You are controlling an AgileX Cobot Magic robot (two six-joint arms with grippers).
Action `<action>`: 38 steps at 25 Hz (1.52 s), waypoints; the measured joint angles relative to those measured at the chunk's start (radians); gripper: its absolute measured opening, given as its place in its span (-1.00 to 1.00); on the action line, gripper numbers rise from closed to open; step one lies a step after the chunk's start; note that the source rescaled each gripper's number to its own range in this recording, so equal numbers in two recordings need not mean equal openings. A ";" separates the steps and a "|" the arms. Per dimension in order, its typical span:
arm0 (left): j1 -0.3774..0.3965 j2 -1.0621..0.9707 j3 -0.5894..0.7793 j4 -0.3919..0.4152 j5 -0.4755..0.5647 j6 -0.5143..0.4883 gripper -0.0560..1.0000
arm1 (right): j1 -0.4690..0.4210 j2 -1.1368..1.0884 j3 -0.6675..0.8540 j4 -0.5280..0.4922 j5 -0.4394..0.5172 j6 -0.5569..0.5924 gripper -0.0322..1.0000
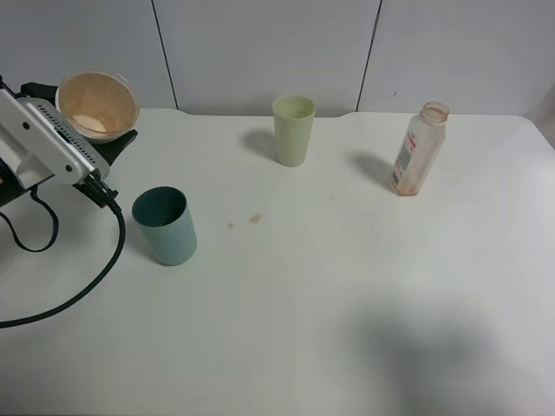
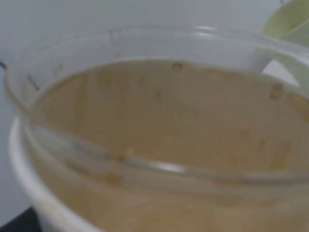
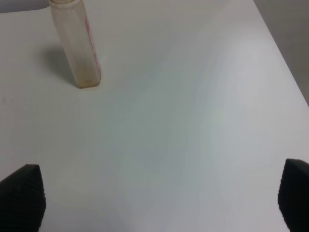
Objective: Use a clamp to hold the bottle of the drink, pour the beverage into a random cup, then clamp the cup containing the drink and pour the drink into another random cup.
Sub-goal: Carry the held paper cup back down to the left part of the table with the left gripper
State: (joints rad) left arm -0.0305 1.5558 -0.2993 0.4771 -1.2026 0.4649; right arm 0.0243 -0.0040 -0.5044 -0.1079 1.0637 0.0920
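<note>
A robot test bench: bare white table, plain grey wall panels behind.

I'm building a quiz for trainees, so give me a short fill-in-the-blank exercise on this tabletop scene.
1. The left pincer holds a ____-stained plastic cup.
2. The teal tumbler stands ____ on the table.
3. The capless bottle stands on the table's ____ side in the high view.
4. The right pincer is ____.

Missing: brown; upright; right; open
</note>
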 joint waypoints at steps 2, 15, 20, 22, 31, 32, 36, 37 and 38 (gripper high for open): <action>0.031 0.000 0.000 0.022 0.000 -0.054 -0.88 | 0.000 0.000 0.000 0.000 0.000 0.000 1.00; 0.293 0.000 0.000 0.174 0.000 -0.343 -0.88 | 0.000 0.000 0.000 0.000 0.000 0.000 1.00; 0.386 0.031 -0.001 0.248 0.000 -0.405 -0.88 | 0.000 0.000 0.000 0.000 0.000 0.000 1.00; 0.408 0.056 -0.001 0.270 0.000 -0.428 -0.88 | 0.000 0.000 0.000 0.000 0.000 0.000 1.00; 0.425 0.194 -0.003 0.301 0.000 -0.400 -0.88 | 0.000 0.000 0.000 0.000 0.000 0.000 1.00; 0.425 0.206 -0.003 0.301 0.000 -0.388 -0.88 | 0.000 0.000 0.000 0.000 0.000 0.000 1.00; 0.425 0.243 -0.003 0.304 -0.001 -0.365 -0.88 | 0.000 0.000 0.000 0.000 0.000 0.000 1.00; 0.425 0.249 -0.003 0.304 -0.001 -0.363 -0.88 | 0.000 0.000 0.000 0.000 0.000 0.000 1.00; 0.425 0.257 -0.003 0.304 -0.001 -0.362 -0.88 | 0.000 0.000 0.000 0.000 0.000 0.000 1.00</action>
State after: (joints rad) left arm 0.3945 1.8125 -0.3025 0.7809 -1.2035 0.1031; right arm 0.0243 -0.0040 -0.5044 -0.1079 1.0637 0.0920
